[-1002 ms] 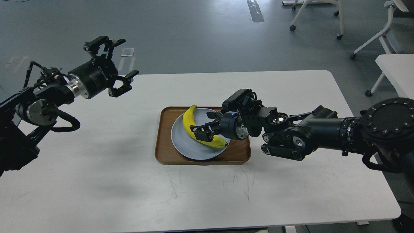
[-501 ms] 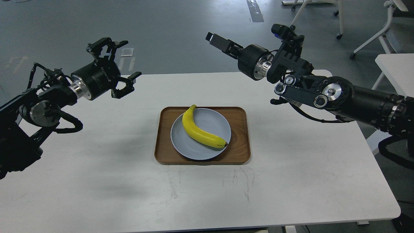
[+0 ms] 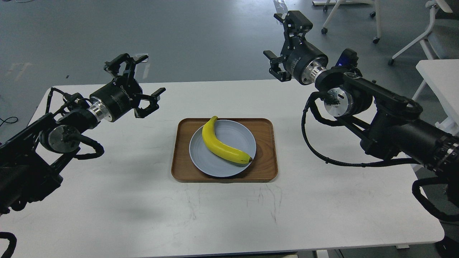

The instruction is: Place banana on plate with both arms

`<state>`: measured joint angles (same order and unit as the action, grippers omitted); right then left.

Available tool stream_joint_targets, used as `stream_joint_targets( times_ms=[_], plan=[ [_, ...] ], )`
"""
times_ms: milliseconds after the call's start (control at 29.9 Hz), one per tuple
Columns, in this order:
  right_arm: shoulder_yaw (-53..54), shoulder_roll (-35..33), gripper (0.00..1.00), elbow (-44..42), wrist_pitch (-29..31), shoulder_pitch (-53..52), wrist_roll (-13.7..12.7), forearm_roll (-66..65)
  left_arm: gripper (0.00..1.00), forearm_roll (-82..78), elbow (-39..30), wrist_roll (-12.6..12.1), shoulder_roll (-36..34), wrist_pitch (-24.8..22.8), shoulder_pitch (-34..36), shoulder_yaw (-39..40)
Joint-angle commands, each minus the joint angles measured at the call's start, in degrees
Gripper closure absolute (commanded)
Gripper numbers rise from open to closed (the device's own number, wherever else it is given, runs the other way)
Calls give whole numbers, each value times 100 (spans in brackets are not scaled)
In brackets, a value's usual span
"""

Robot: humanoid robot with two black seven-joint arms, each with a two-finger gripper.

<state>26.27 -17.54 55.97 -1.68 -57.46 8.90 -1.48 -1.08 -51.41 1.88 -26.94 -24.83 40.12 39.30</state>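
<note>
The yellow banana lies across the pale blue-grey plate, stem toward the back, dark tip at the plate's right rim. Nothing touches it. My left gripper is open and empty, raised above the table to the left of the plate. My right gripper is open and empty, raised high over the table's far edge, behind and to the right of the plate.
The plate sits in a rectangular brown wooden tray at the middle of the white table. Wheeled chairs and another white table stand on the grey floor at the back right.
My right gripper let go of the banana on the plate, rose up and drew back to the far right. My left arm moved slightly right and forward.
</note>
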Motion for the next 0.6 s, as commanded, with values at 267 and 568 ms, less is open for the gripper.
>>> stream_joint_targets(
  times_ms=[267,568],
  plan=[
    [334,-101,0,45,414,340,-56,227,2,3,-9,-4,-83,-31,-31,157],
    [431,-338,0,291,651,507,-91,253,2,3,-1,-21,-101,-66,5,228]
  ],
)
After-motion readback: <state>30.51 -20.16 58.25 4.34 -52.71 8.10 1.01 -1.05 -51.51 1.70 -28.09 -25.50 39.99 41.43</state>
